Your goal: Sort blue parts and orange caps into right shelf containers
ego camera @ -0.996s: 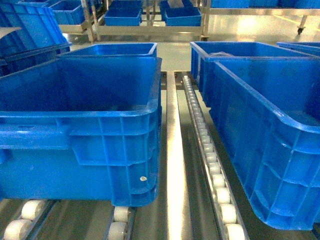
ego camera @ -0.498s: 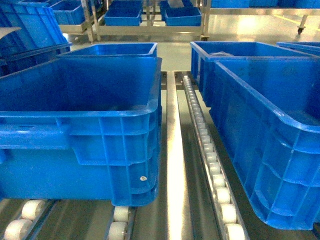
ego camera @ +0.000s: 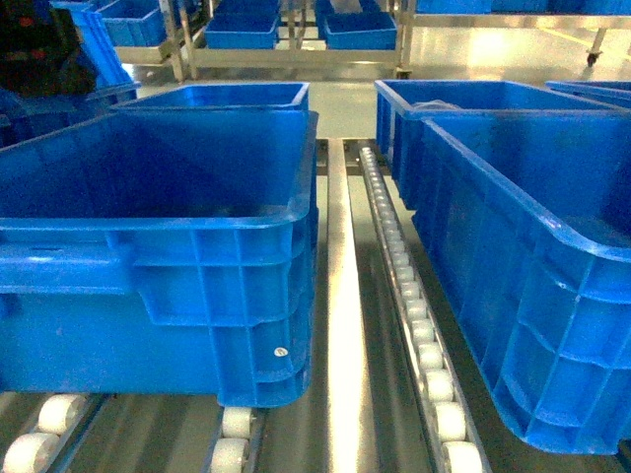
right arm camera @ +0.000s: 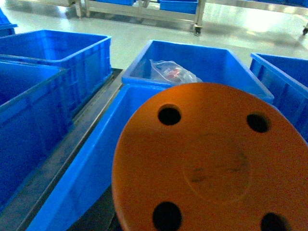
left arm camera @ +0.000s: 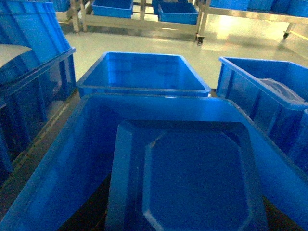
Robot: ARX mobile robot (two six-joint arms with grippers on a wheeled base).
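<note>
Round orange plastic cap with holes [right arm camera: 211, 163] over bright blue plastic crate [right arm camera: 86, 168]; octagonal blue plastic part [left arm camera: 192, 178] over another blue crate [left arm camera: 62, 159]; gripper states impossible to tell.

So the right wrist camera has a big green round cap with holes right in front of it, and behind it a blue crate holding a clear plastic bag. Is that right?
Not quite: the round cap is orange, not green, as the right wrist view shows. The rest holds: it has holes through it, and behind it a blue crate holds a clear plastic bag.
</note>
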